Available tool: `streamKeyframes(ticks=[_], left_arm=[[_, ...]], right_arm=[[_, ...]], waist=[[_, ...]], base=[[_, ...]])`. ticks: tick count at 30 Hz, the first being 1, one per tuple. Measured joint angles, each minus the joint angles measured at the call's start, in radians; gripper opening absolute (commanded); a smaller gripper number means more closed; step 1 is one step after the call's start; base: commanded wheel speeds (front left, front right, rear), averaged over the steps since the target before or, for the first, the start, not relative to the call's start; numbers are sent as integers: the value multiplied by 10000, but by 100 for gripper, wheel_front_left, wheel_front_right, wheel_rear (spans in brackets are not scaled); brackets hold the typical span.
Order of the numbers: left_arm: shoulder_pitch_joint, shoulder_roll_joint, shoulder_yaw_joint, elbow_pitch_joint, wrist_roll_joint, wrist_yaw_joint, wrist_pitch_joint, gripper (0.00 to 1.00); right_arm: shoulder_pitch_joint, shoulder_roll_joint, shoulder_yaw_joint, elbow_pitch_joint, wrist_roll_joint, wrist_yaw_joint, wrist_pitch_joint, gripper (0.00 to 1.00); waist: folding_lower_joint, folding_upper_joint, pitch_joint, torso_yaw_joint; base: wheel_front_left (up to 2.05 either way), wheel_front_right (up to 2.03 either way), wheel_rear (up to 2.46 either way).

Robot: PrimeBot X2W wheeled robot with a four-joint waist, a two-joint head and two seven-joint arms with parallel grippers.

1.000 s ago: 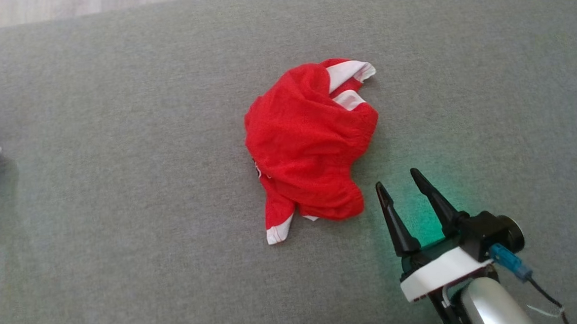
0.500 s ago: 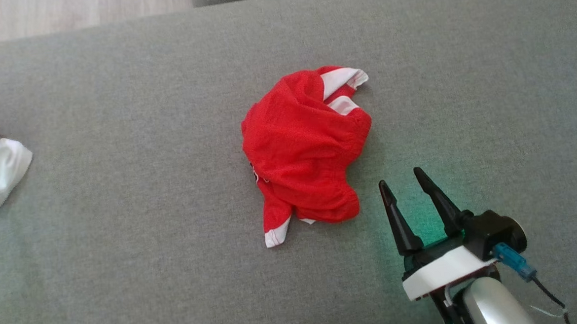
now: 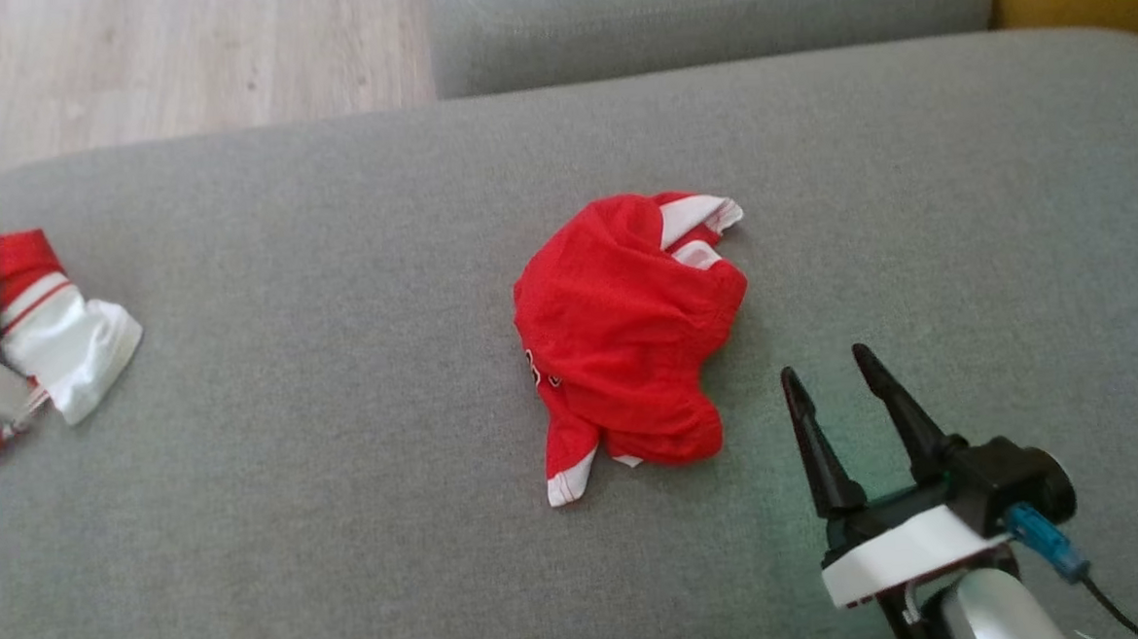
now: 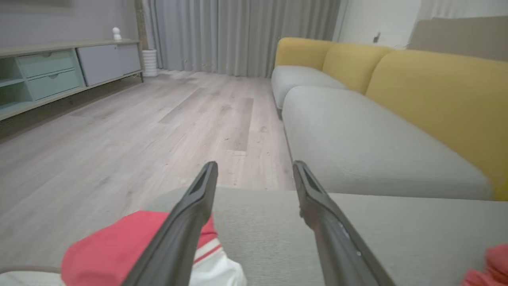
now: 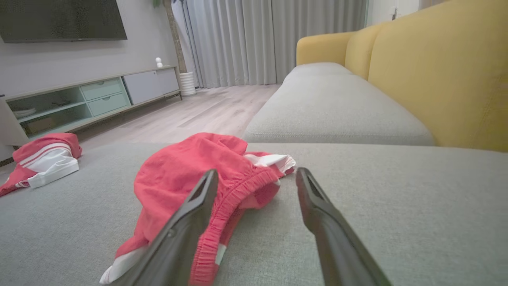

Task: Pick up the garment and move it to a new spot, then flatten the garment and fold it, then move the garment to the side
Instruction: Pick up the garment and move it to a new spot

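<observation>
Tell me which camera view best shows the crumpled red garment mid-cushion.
The head view: the red garment lies whole and unobstructed, seen from above. The right wrist view shows it low and side-on, partly behind the right gripper. The left wrist view catches a red sliver at its lower right corner.

No text, brand, number or sign legible anywhere, small dark-and-white print (image 3: pixel 536 368) on the red garment (image 3: pixel 628 326) at its 8 o'clock edge, too small and blurred to read as letters or digits
</observation>
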Motion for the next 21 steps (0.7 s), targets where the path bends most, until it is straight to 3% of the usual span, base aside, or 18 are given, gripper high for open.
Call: streamKeyframes(ticks=[5, 8, 12, 14, 20, 21], left_arm=[[2082, -399, -82, -2385, 98, 1078, -1037, 100], [3244, -918, -79, -3486, 268, 1808, -1331, 100], [4470, -1753, 591, -4222, 1068, 2217, -1421, 100], [5032, -2328, 1363, -4518, 1795, 2123, -1421, 100], [6902, -4389, 3542, -4857, 4146, 945, -1436, 100], [7396, -4861, 4215, -4763, 4978, 608, -1436, 100]], right_arm=[[95, 4, -272, -280, -313, 0, 0, 100], [102, 4, -387, -368, -600, 0, 0, 100], [103, 4, -512, -441, -894, 0, 0, 100], [103, 4, -591, -485, -1060, 0, 0, 100], [267, 6, -823, -462, -1214, 0, 0, 100], [411, 8, -851, -414, -1206, 0, 0, 100]], waist=[[-1, 0, -301, -17], [0, 0, -349, -132], [0, 0, -334, -303], [2, 0, -292, -360], [2, 0, -310, -490], [1, 0, -353, -509]], base=[[0, 0, 0], [0, 0, 0], [0, 0, 0], [0, 0, 0], [0, 0, 0], [0, 0, 0]])
